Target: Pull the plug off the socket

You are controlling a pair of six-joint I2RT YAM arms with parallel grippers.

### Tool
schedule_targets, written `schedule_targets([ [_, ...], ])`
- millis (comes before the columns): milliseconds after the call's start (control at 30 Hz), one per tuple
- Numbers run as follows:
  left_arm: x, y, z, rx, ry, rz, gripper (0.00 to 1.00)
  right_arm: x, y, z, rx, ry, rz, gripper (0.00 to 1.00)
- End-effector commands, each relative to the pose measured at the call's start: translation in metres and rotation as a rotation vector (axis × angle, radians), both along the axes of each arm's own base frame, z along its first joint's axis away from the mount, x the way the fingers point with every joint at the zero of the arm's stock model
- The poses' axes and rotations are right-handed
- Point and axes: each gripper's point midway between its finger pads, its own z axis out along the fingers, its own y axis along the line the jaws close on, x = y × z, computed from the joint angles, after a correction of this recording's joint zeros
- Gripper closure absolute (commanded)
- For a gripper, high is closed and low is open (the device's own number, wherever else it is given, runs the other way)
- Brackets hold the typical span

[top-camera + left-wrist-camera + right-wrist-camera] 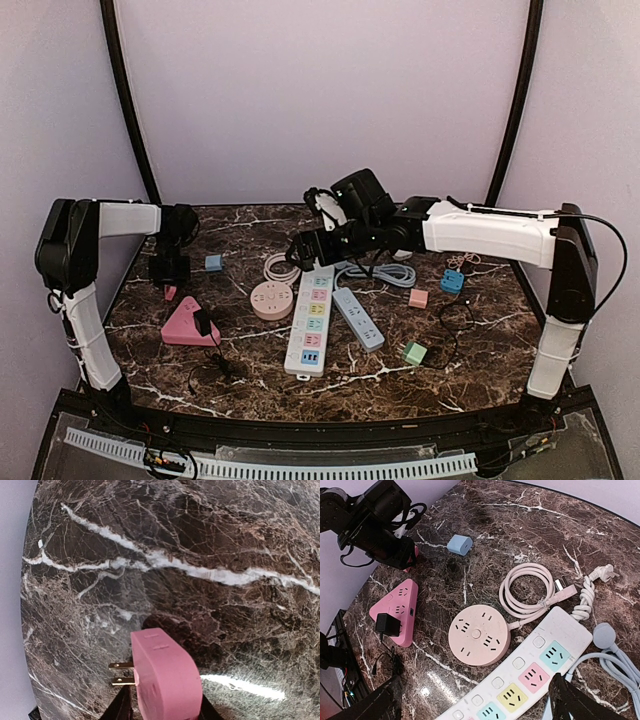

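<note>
My left gripper is opening around a pink plug with two bare metal prongs, just above the marble table; in the top view it is at the left. A pink triangular socket lies near it with a black plug in it; both also show in the right wrist view, the socket and the plug. My right gripper is open and empty, hovering over the round pink socket and the white power strip.
A grey-blue power strip lies right of the white one. Coiled cables lie behind them. Small cube adapters sit around: blue, pink, green, blue. A black cord trails near the front edge.
</note>
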Motion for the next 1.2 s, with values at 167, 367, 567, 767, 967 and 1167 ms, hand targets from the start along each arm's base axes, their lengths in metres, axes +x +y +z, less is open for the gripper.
schedule_targets([
  [167, 0.005, -0.01, 0.007, -0.067, -0.02, -0.014, 0.55, 0.0, 0.0, -0.006, 0.0, 0.023, 0.008, 0.01],
  [367, 0.007, -0.021, 0.021, -0.141, -0.072, -0.022, 0.41, -0.004, 0.005, -0.016, -0.009, 0.045, 0.027, 0.01],
  [567, 0.003, -0.034, 0.033, -0.234, -0.124, -0.018, 0.29, -0.007, 0.015, -0.023, -0.019, 0.054, 0.047, 0.01],
  [767, -0.017, -0.048, 0.035, -0.353, -0.174, 0.027, 0.24, -0.012, 0.025, -0.03, -0.032, 0.062, 0.066, 0.01],
  [967, -0.042, -0.071, 0.04, -0.539, -0.249, 0.076, 0.2, -0.017, 0.037, -0.037, -0.037, 0.072, 0.095, 0.01],
  [1167, -0.054, -0.08, 0.037, -0.623, -0.295, 0.108, 0.14, -0.022, 0.055, -0.044, -0.045, 0.086, 0.13, 0.01],
])
